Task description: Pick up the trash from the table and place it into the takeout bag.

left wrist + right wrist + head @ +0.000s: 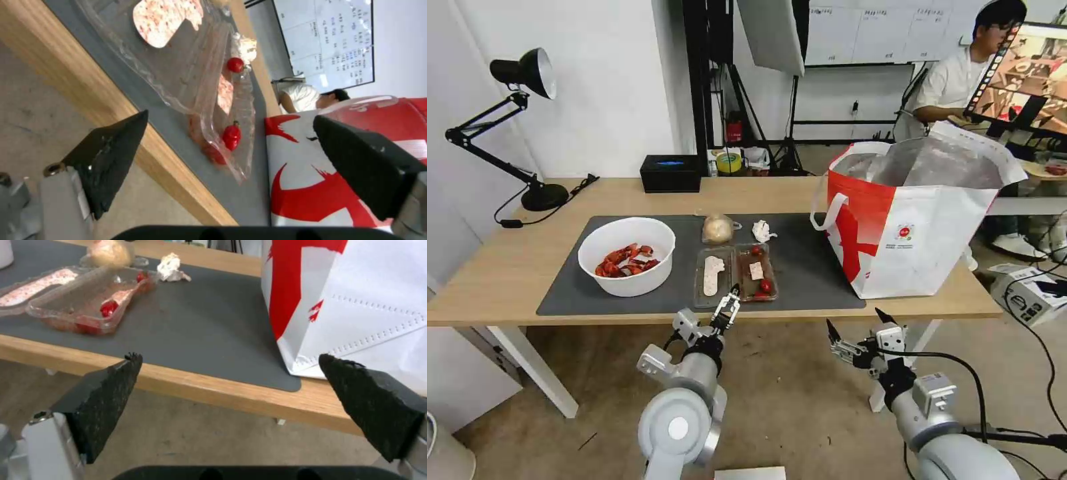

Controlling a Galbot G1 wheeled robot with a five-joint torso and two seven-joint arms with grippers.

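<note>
On the dark mat of the table (507, 280) lies the trash: a white bowl (626, 263) of red crayfish shells, a clear two-part tray (735, 273) with food scraps, a crumpled tissue (762, 231) and a small bag with a beige lump (718, 229). The takeout bag (914, 220) stands open at the right end. My left gripper (728, 308) is open at the table's front edge, just short of the tray (195, 76). My right gripper (856, 321) hangs open just short of the front edge, facing the takeout bag (356, 306) and the mat.
A black box (670, 173) sits at the table's back edge and a black desk lamp (527, 133) at the back left. Bare floor lies between me and the table. A cardboard box (1027, 293) and cables lie on the floor to the right.
</note>
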